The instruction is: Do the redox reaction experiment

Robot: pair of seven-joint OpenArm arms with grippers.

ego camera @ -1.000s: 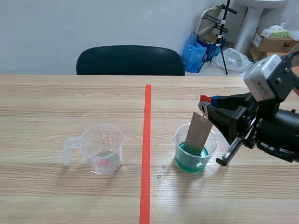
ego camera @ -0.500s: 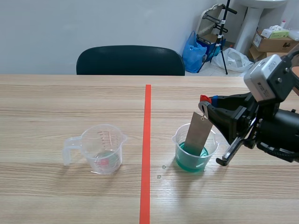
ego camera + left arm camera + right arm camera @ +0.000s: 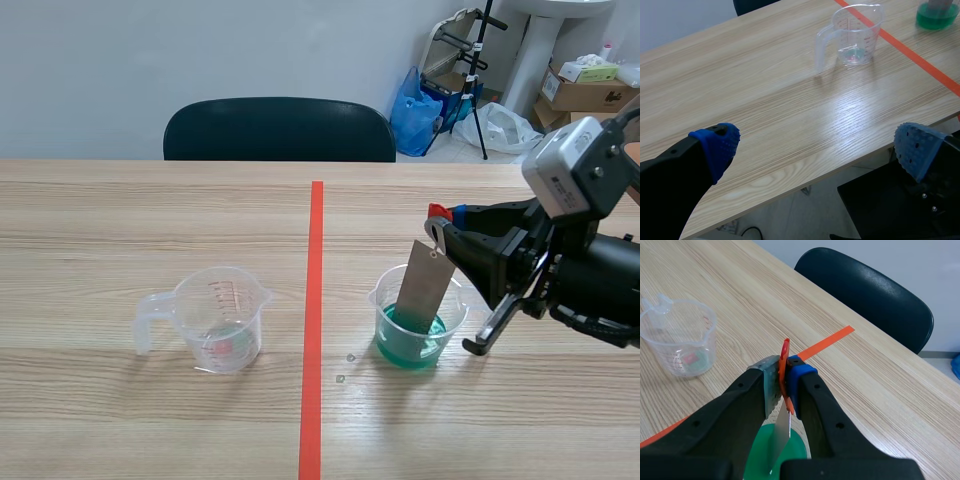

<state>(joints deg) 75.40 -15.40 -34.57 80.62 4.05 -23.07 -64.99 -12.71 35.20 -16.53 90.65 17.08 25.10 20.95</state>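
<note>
Clamped on the orange-red clip (image 3: 785, 351) atop the metal strip (image 3: 425, 280), the right gripper (image 3: 781, 376) needed steadiness to keep the strip's end submerged in the green liquid (image 3: 403, 347) in the plastic beaker (image 3: 453, 318); the left gripper (image 3: 815, 147) gaped empty.

Bright, even indoor light falls from above. The tabletop (image 3: 740, 90) carries a pale sheen of glare ahead of the left tool (image 3: 817, 147), and the measuring cup (image 3: 222, 318) casts only a faint, soft shadow.
</note>
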